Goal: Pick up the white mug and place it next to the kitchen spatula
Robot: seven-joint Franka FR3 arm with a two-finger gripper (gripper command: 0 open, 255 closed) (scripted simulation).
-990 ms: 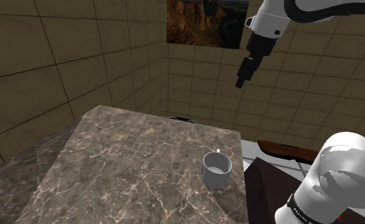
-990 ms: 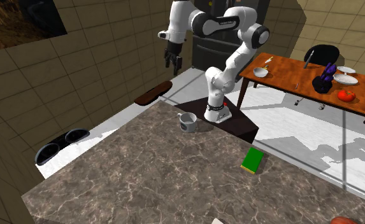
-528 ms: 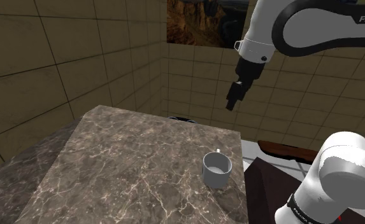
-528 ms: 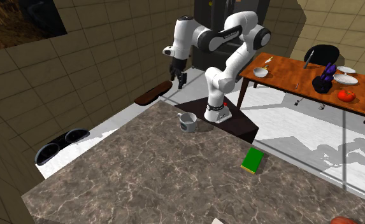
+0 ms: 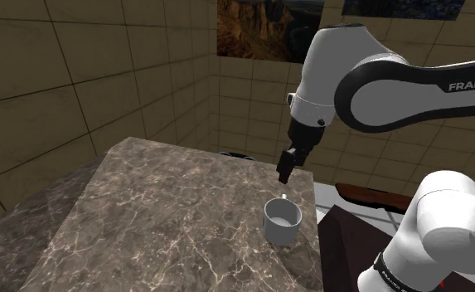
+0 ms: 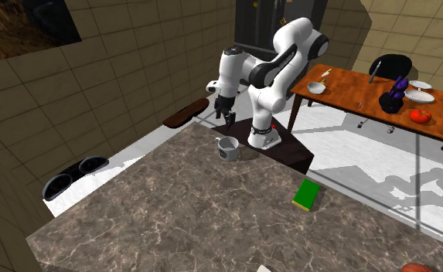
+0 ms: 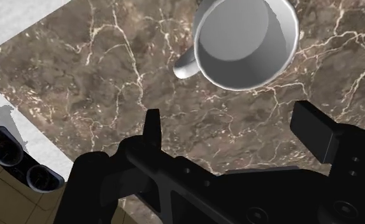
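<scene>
On the veined brown counter (image 5: 161, 217), a pale mug (image 5: 282, 221); tiled walls (image 5: 78, 75) behind.

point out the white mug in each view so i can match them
Shoulder view: white mug, lower right of centre, near the marble counter's corner by the stand.
Second exterior view: above centre, at the counter's far edge before the stand.
Wrist view: seen from above, just beyond the open gripper.
Shared landmark: the black gripper close above it.

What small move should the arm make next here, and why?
Probably shift the jaws over the mug, then lower. They stand open above the counter, and the mug sits upright just beyond them, untouched, so they are not yet lined up on it.
</scene>
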